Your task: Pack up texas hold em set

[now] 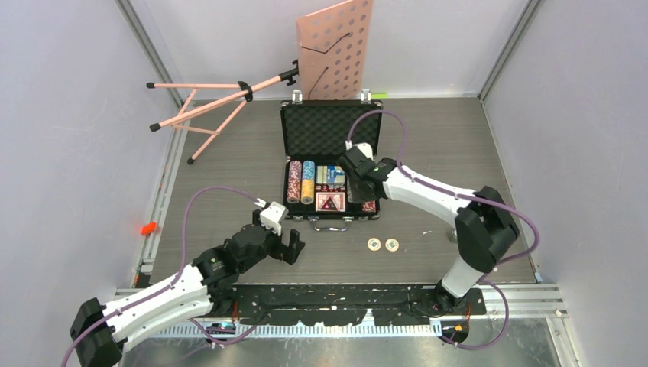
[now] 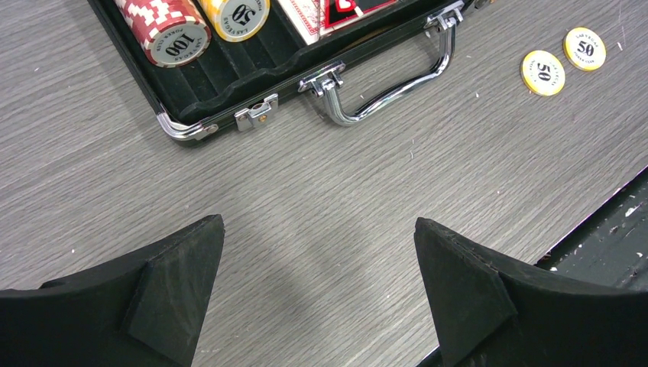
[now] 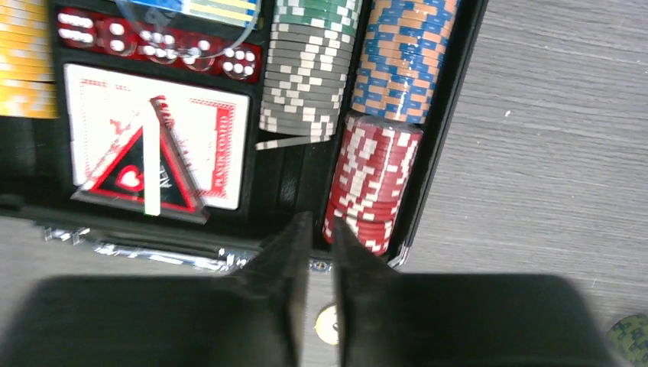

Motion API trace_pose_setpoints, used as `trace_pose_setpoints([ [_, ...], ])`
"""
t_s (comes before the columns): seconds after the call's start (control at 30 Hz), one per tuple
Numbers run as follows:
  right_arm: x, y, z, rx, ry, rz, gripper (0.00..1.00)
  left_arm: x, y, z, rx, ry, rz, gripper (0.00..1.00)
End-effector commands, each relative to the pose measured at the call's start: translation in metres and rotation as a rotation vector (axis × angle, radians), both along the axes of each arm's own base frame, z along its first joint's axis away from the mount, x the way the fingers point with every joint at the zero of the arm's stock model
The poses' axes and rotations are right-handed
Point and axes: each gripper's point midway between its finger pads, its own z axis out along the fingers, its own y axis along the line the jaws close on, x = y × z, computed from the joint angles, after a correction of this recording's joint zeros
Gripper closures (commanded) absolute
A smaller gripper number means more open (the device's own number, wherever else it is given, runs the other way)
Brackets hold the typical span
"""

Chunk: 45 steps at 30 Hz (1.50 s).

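Holds right gripper (image 3: pixel 321 222) above the front right corner of the briefcase (image 1: pixel 325 130), jaws a mere slit apart, gripping nothing, forearm reaching in from the case's right. Just past the tips, seated in the black tray: red-and-white chip stack (image 3: pixel 374 183), card deck (image 3: pixel 206 145), red dice (image 3: pixel 153 46). Lid upright, foam-lined. Poises left gripper (image 2: pixel 319 222) wide open, empty, low before the briefcase's front left corner. Two yellow 50 chips (image 2: pixel 543 73) loose right of its handle (image 2: pixel 397 84).

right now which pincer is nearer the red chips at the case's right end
Right. The right pincer hangs just over those red chips; the left pincer sits outside the case.
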Motion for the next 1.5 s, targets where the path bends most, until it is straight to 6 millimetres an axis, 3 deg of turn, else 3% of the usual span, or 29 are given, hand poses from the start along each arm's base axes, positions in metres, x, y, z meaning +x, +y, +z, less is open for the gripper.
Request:
trace_pose_setpoints([
  [0.0,-0.01,0.003,0.037,0.105,-0.018,-0.021,0.6,0.008,-0.006,0.018,-0.04,-0.046,0.011,0.01],
  [0.07,-0.021,-0.002,0.037,0.122,0.006,-0.037,0.41,0.008,-0.006,0.018,-0.04,-0.045,0.012,0.01],
  [0.13,-0.039,-0.013,0.028,0.121,0.048,-0.06,0.34,0.008,-0.007,0.018,-0.038,-0.042,0.011,0.01],
  [0.23,-0.062,-0.022,0.029,0.18,0.066,-0.084,0.31,0.007,-0.007,0.017,-0.037,-0.039,0.008,0.01],
  [0.37,-0.09,-0.036,0.015,0.213,0.107,-0.101,0.3,0.007,-0.007,0.018,-0.041,-0.039,0.008,0.01],
  [0.4,-0.097,-0.041,0.006,0.204,0.128,-0.103,0.23,0.007,-0.007,0.018,-0.042,-0.039,0.009,0.01],
  [0.5,-0.108,-0.044,-0.006,0.202,0.161,-0.092,0.17,0.007,-0.006,0.018,-0.047,-0.042,0.011,0.01],
  [0.97,-0.107,-0.027,-0.038,0.144,0.191,-0.017,0.31,0.007,-0.005,0.019,-0.051,-0.042,0.017,0.01],
  [1.47,-0.113,-0.029,-0.072,0.076,0.239,-0.031,0.46,0.007,-0.005,0.019,-0.049,-0.041,0.018,0.01],
])
